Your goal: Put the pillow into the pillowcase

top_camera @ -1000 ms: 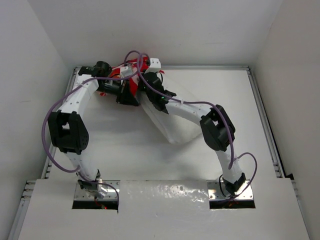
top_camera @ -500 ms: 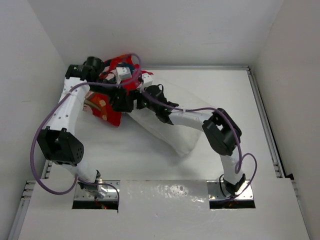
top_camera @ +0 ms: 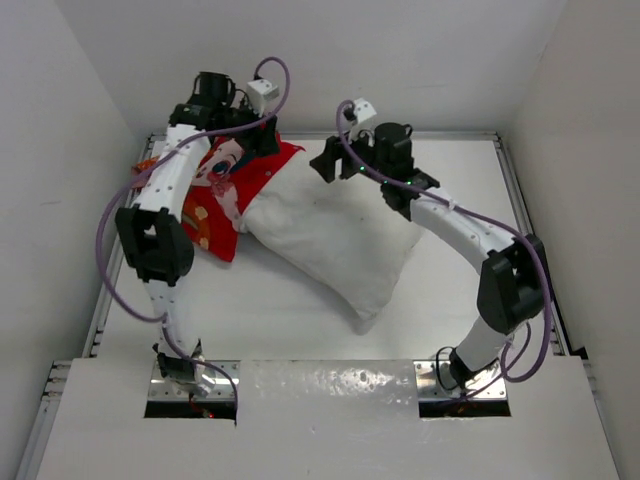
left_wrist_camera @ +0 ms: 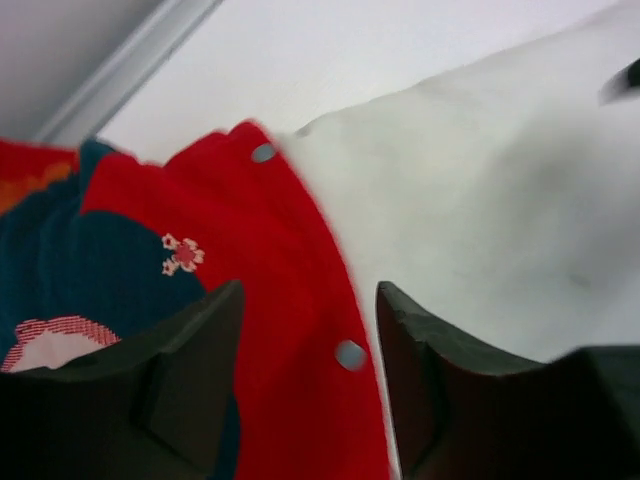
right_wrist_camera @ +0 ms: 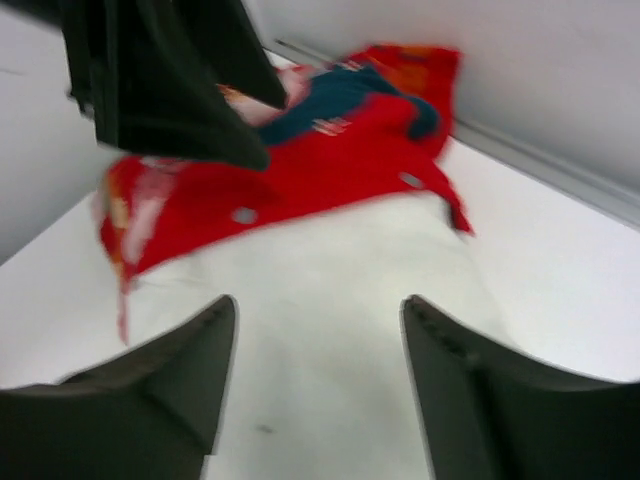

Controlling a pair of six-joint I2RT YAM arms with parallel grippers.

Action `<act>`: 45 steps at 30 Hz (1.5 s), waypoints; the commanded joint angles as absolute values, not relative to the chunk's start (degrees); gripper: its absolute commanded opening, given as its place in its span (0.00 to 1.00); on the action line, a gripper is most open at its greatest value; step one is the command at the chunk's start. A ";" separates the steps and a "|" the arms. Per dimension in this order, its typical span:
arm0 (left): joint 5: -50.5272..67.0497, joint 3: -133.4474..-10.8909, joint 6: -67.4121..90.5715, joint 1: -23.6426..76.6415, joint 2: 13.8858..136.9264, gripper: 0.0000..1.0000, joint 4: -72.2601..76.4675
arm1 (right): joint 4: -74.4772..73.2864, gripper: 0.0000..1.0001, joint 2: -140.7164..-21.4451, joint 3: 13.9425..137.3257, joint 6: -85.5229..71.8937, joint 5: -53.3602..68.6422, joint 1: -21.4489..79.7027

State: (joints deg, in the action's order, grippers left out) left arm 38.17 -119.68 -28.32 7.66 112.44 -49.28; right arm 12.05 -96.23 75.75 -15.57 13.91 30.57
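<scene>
- While the pillowcase (top_camera: pixel 222 190) lies bunched in the upper left of the overhead view, close against the left rail (top_camera: pixel 100 312), I judge the task barely begun. Only the pillow's upper left end meets the red hem, and I cannot tell whether it is inside the mouth or merely under a flap.
- The left fingers (left_wrist_camera: pixel 222 325) hang spread and empty just above that hem. In the left wrist view two snap buttons (left_wrist_camera: pixel 350 354) show along the hem, with printed red cloth to the left and white fabric to the right.
- The pillow (top_camera: pixel 335 240) lies slantwise from upper centre down toward lower centre, nearly all of it bare on the counter (top_camera: pixel 460 290).
- The right fingers (right_wrist_camera: pixel 212 345), at upper centre of the overhead view, are likewise released and hold nothing. They are poised over the pillow's upper end, with the pillowcase beyond.
- What remains, as I judge it, is almost everything: finding and opening the mouth, then working the case along the pillow's whole length.
- Around the work are white walls (top_camera: pixel 420 60) on three sides, and purple cables (top_camera: pixel 100 240) loop off both arms.
- Several things look likely to get in the way:
  - The left arm crosses the pillowcase's left part.
  - The case is crowded into the corner, which leaves little room to pull.
  - Both sets of fingers work near the same hem and could clash.
</scene>
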 commanded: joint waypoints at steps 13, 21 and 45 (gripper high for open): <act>11.68 -125.16 -25.31 14.85 123.93 0.14 -39.29 | 13.09 0.99 -126.98 101.15 -30.40 32.86 18.89; 23.09 -126.11 -22.24 14.85 119.71 0.00 -34.81 | 12.05 0.33 -130.36 101.26 -28.59 41.73 28.02; 58.36 -122.11 -48.87 22.40 112.76 0.00 -75.41 | 48.89 0.00 -109.77 71.98 -50.88 -42.96 33.14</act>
